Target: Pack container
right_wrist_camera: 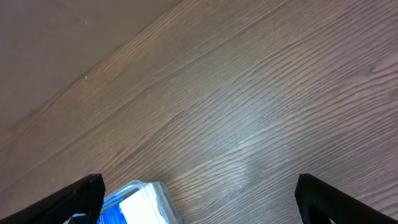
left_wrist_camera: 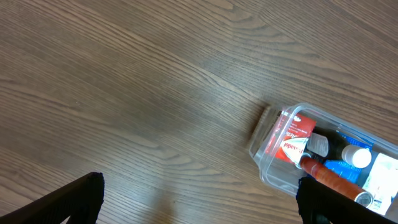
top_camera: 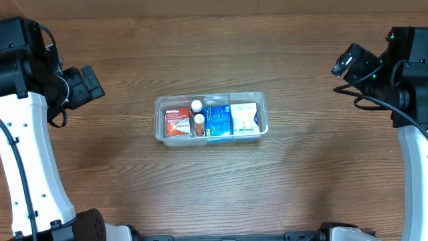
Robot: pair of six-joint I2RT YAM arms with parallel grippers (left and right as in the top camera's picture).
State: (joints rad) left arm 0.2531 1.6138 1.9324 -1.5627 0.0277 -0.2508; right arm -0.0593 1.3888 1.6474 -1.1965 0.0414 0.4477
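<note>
Overhead view: the container [top_camera: 211,98] sits mid-bench [top_camera: 214,194], long axis left-to-right, between the arms, left arm [top_camera: 27,134] judged marginally nearer; both sets of jaws stand wide, empty.

The container [left_wrist_camera: 266,158] runs off the right and lower edges of the left wrist view and shows only one corner at the bottom of the right wrist view, while overhead the print on the red box [top_camera: 178,122] (likewise the blue box [top_camera: 218,120]) is too small to read.
</note>
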